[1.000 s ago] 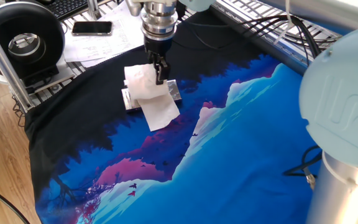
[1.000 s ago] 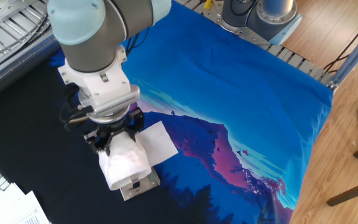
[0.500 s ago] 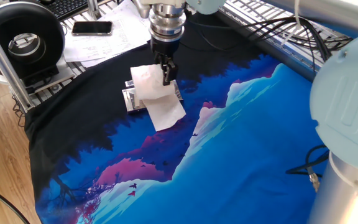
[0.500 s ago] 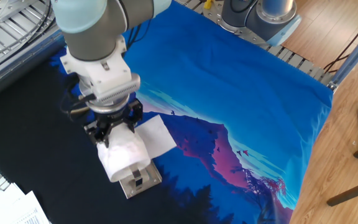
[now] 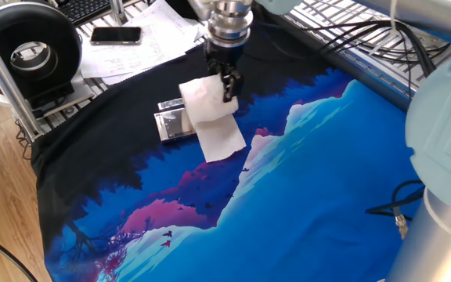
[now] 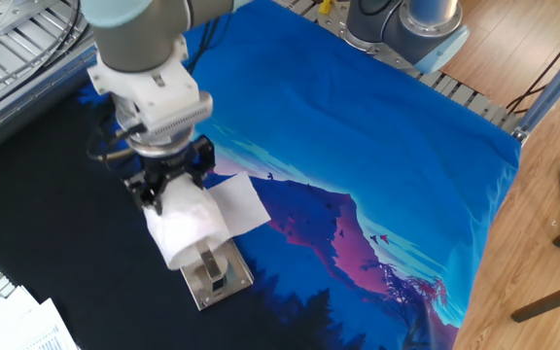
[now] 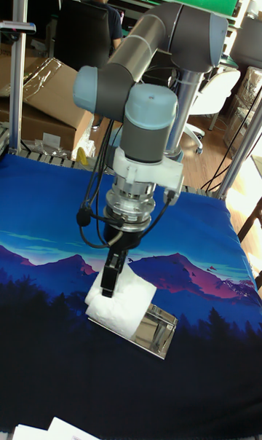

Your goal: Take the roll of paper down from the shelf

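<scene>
The roll of paper (image 5: 204,99) (image 6: 185,224) (image 7: 121,303) is white and soft, held off the silver shelf (image 5: 171,122) (image 6: 218,279) (image 7: 157,329) with my gripper (image 5: 227,84) (image 6: 168,189) (image 7: 110,278) shut on it. A loose sheet (image 5: 221,139) (image 6: 237,201) trails from the roll onto the cloth. The roll hangs just to the right of the shelf in one fixed view, partly overlapping its edge. The shelf's smooth metal top lies mostly bare.
A mountain-print blue and black cloth (image 5: 304,180) (image 6: 358,126) covers the table. Printed paper sheets (image 5: 135,43), a phone (image 5: 116,34) and a black spool (image 5: 30,55) lie at the back left. A wire rack (image 6: 8,39) and cables (image 5: 343,39) border the cloth.
My gripper has carried the roll sideways off the shelf, uncovering more of the silver top. The loose sheet dragged along with it.
</scene>
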Robot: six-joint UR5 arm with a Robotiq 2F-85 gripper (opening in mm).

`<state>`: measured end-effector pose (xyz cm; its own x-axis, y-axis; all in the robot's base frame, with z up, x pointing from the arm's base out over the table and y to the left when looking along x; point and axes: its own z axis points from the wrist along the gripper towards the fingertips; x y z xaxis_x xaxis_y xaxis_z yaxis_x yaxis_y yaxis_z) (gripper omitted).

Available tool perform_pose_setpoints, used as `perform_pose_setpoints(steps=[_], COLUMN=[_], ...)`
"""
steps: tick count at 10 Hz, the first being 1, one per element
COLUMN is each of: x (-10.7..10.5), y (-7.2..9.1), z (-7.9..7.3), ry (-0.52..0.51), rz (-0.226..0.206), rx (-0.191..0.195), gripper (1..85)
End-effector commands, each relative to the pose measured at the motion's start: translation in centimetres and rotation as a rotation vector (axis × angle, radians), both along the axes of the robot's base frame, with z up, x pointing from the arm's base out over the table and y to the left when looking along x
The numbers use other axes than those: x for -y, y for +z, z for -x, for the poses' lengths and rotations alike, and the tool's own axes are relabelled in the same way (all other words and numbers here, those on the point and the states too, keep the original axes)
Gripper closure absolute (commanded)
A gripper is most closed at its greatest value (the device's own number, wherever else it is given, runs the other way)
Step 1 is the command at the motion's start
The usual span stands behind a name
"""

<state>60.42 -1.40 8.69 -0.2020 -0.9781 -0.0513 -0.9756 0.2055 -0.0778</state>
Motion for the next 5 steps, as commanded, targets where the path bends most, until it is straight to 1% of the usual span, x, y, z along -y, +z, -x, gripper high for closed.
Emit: perform_pose_setpoints(steps=[1,4,5], x=[2.8,4.5,4.8], y=[1.0,1.4,1.4], z=[0.3,0.6,0.9], ry=[0.056,0.083,0.084], rz=[0.024,0.03,0.018], rx=[0.017,0.028,0.027], gripper=[16.3,15.3,15.3])
